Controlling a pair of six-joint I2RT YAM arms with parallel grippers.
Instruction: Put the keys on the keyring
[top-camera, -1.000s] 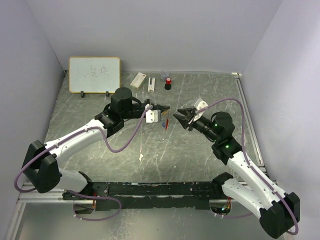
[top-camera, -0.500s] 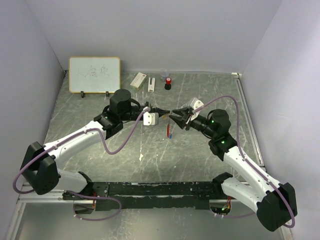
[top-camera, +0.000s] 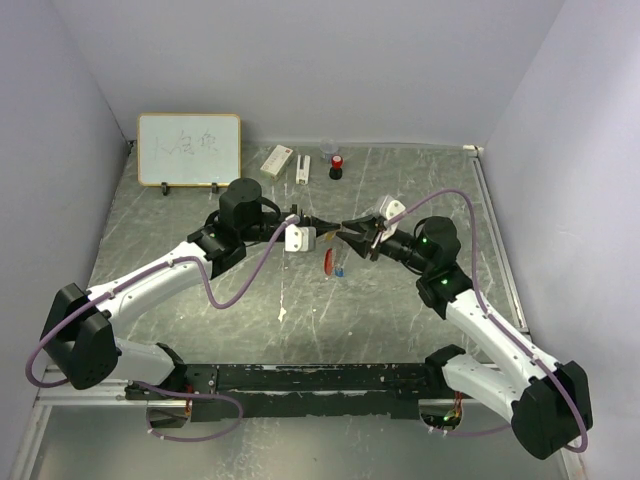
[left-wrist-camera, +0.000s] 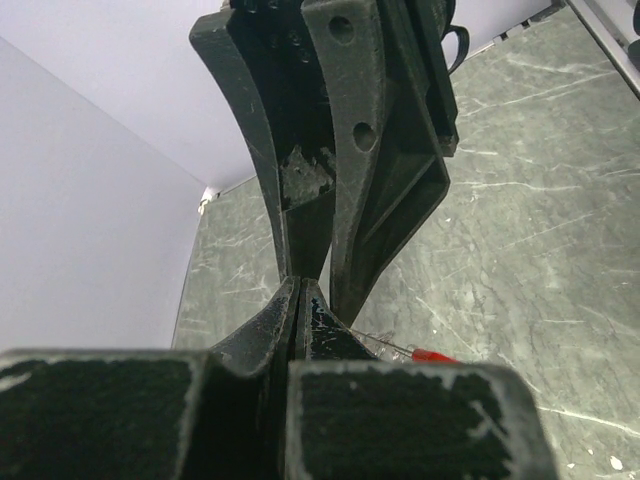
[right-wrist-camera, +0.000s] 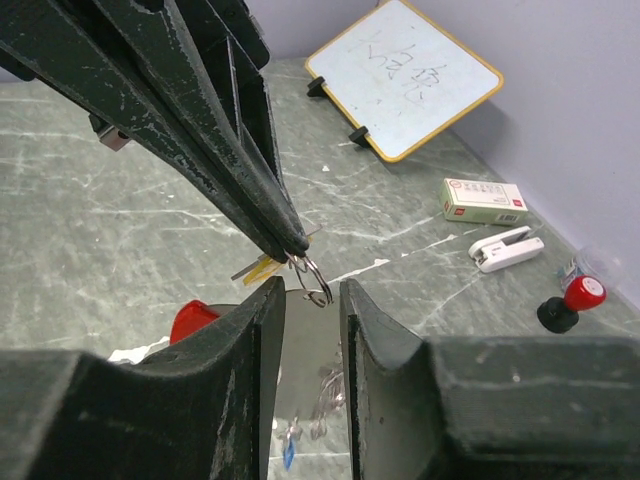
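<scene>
My left gripper is shut on the keyring's small silvery wire ring. The red tag hangs below it. A tan-gold key sticks out just under the left fingertips. The blue key shows lower down beside a glinting bit of chain; I cannot tell whether it hangs or lies on the table. My right gripper faces the left one tip to tip. Its jaws are slightly apart with the wire ring in the gap between them.
At the back of the marbled table stand a whiteboard, a white box with a red mark, a small white clip-like tool and a red-and-black cylinder.
The right gripper has moved left until its tips meet the left gripper's. The left gripper moved slightly toward the front, and the red tag swung a little to the left.
</scene>
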